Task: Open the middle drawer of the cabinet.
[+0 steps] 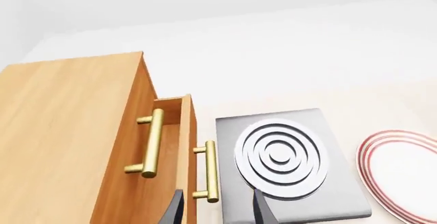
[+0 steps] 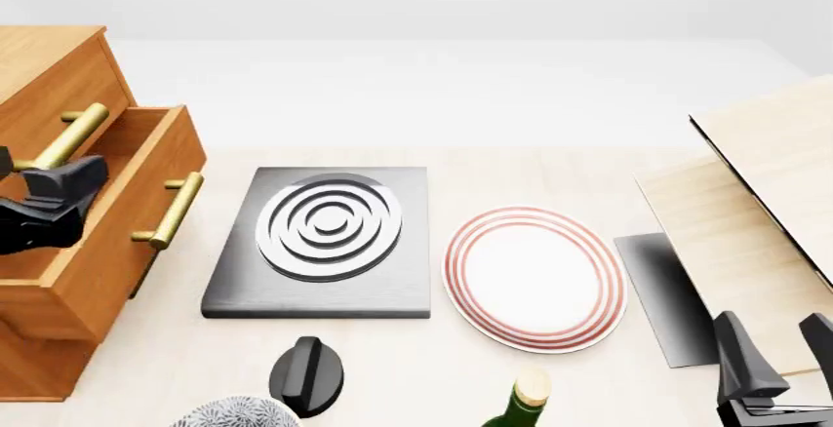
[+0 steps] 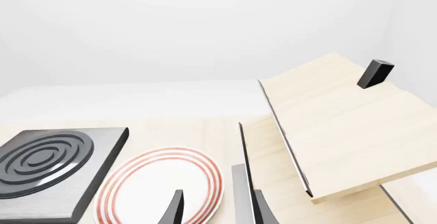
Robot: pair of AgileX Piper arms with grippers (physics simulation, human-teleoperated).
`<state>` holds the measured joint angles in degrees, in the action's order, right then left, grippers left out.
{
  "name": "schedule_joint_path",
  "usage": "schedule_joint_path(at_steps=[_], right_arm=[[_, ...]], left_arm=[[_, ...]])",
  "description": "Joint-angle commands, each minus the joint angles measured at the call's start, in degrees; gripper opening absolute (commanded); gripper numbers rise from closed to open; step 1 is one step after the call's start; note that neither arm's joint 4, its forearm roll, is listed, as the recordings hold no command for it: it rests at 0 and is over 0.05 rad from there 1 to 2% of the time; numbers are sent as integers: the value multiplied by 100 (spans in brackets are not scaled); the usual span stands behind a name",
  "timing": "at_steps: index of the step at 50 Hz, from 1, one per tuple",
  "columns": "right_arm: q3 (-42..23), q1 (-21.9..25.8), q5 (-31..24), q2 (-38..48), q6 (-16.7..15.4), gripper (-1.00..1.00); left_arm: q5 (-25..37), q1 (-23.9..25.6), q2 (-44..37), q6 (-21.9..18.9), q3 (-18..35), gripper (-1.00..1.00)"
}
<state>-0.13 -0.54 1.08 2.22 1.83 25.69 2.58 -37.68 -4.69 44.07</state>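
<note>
The cabinet (image 2: 46, 57) stands at the table's left edge and fills the left part of the left wrist view as an orange-brown block (image 1: 61, 127). Its middle drawer (image 2: 115, 244) is pulled out past the drawer front above it, with the brass handle (image 2: 174, 211) facing the table's centre. My left gripper (image 2: 72, 181) hovers over the drawer, open. In the left wrist view the drawer (image 1: 186, 132) juts forward and its handle (image 1: 208, 170) lies just ahead of the left gripper (image 1: 218, 211), untouched. My right gripper (image 2: 777, 349) is open at the near right, holding nothing, and shows the same in its own view (image 3: 218, 211).
A grey slab with concentric rings (image 2: 326, 242) lies beside the drawer, then a red-rimmed plate (image 2: 534, 276). Pale wooden boards (image 2: 768, 183) rise at the right. Near the front edge are a black knob (image 2: 308, 373), a green bottle (image 2: 521, 406) and a patterned bowl (image 2: 234, 414).
</note>
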Motion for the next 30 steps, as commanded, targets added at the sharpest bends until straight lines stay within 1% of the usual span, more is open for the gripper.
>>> schedule_joint_path(at_steps=[1, 2, 4, 5, 7, 8, 9, 24, 25, 30], right_arm=[[0, 2, -1, -2, -3, 100], [0, 0, 1, 2, 0, 100], [0, 0, 0, 0, -1, 100], [0, 0, 0, 0, 0, 100], [0, 1, 0, 0, 0, 100], [0, -1, 0, 1, 0, 100], [0, -1, -1, -2, -1, 100], [0, -1, 0, 1, 1, 100], [0, -1, -1, -2, -2, 100], [0, 0, 1, 2, 0, 100]], left_arm=[[-165, 74, -223, 180, -244, 100], [-274, 27, -266, 148, -312, 100], [-302, 40, -294, 204, -331, 100], [-348, -30, -287, 145, -350, 100], [-434, -45, -364, 201, -393, 100], [-494, -128, -359, 121, -434, 100], [-524, -128, -391, 154, -458, 100], [-754, -420, -345, 137, -843, 100], [-763, -391, -407, 218, -865, 100], [-851, -564, -391, 83, -960, 100]])
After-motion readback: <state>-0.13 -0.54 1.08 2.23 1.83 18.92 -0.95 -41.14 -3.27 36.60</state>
